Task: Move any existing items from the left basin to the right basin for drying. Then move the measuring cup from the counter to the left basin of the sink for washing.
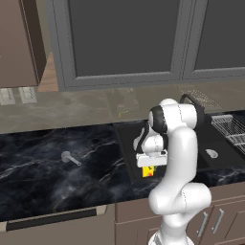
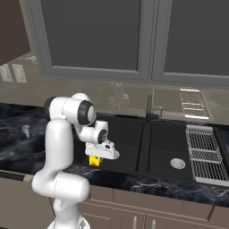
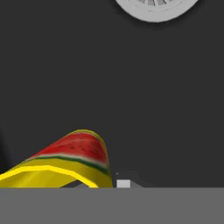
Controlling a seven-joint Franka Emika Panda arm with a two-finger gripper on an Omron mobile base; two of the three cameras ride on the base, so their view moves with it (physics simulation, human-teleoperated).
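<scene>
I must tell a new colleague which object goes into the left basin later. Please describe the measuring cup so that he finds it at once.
Start at the black sink and look left along the counter. The measuring cup lies alone there, tiny, pale grey, semi-clear, with a long handle.

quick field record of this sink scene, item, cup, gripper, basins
item: yellow cup with a watermelon print, low in the left basin
gripper: gripper down in that basin, closed on the item
measuring cup: measuring cup on the counter, left of the sink, untouched
right basin: right basin holds its drain
dish rack: dish rack right of the sink
</scene>
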